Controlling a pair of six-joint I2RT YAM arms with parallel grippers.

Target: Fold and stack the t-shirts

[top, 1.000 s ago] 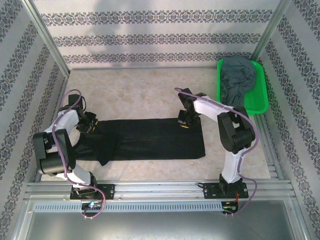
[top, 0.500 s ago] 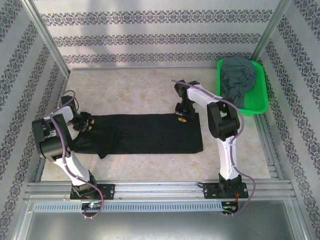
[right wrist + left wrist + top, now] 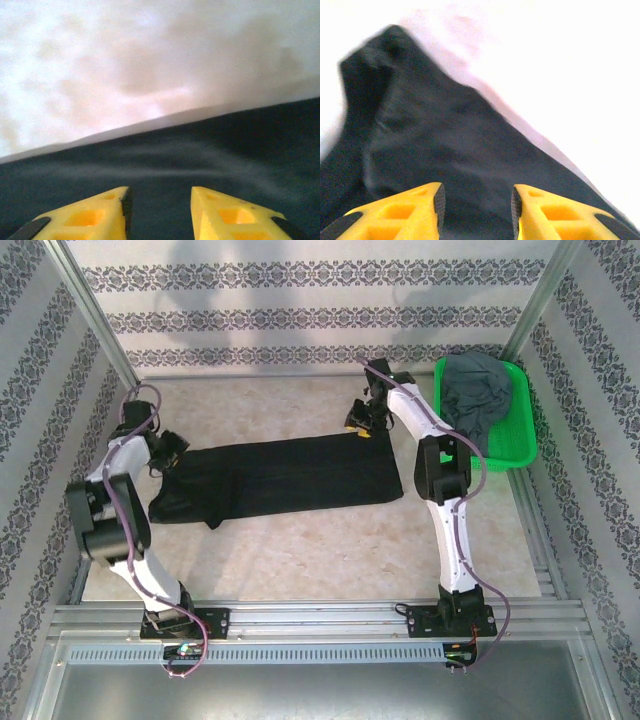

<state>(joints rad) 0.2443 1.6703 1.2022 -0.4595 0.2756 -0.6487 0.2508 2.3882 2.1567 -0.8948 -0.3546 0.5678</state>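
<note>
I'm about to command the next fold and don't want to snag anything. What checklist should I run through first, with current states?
1. Left gripper open, nothing pinched: ok.
2. Right gripper open, nothing pinched: ok.
3. Black t-shirt lies on the table as a long strip: ok.
4. Its left end smooth: not ok, wrinkled and uneven.
5. Both grippers lifted clear of the cloth: cannot tell.
6. Grey t-shirt folded: not ok, crumpled in the green basket.

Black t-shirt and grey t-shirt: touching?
Apart. Top external view shows the black t-shirt flat on the table, the grey t-shirt bunched in the green basket.
</note>
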